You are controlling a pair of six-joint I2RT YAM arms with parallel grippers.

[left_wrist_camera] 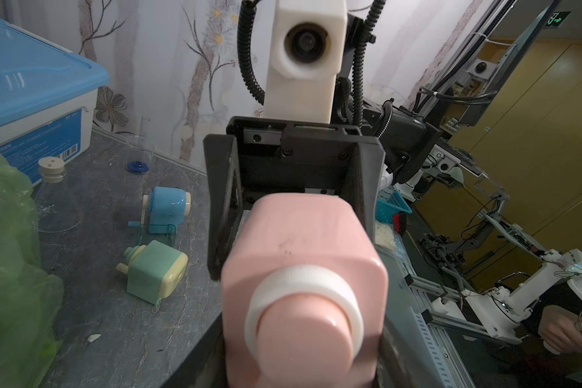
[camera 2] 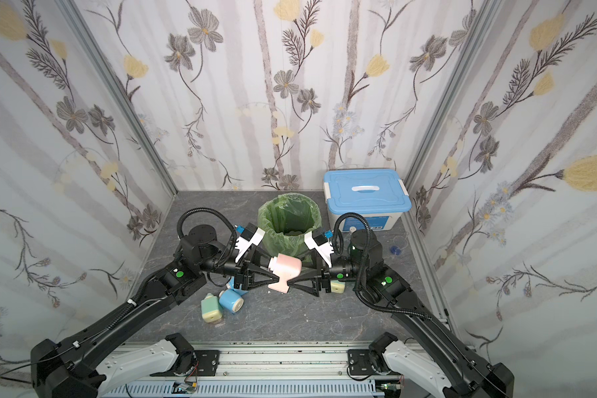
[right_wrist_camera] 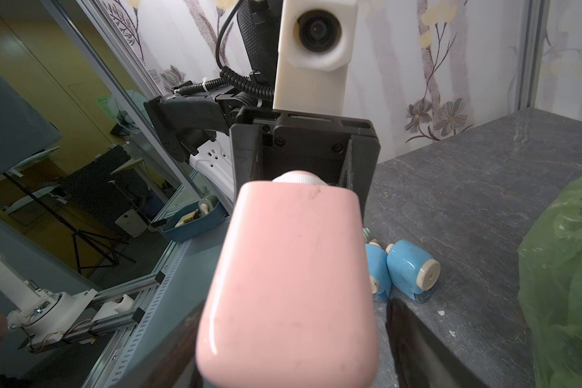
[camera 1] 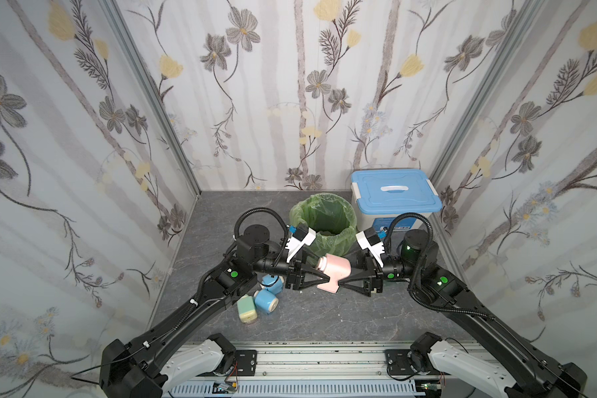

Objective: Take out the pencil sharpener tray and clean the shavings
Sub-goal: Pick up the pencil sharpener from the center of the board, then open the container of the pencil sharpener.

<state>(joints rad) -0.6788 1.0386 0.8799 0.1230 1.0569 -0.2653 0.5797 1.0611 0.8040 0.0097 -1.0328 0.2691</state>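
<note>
- Blue sharpeners (camera 1: pixel 266 300) on the counter (camera 1: pixel 324 320) are partly hidden beneath the left arm (camera 1: pixel 200 299).
- Left claw (camera 1: pixel 322 269) clamps the pink sharpener (camera 1: pixel 336 269), held aloft before the bin (camera 1: pixel 350 224). Its long axis runs claw to claw, knob leftward; the tray is indistinguishable.
- Right claw (camera 1: pixel 344 274) stands wide around it.

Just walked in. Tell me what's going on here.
Both arms meet in mid-air in front of the green-lined bin. The left hand is shut on the pink pencil sharpener. The right hand flanks its other end with a gap showing, so the left alone seems to carry it. More sharpeners, among them a blue sharpener and a green sharpener, lie on the table.
</note>
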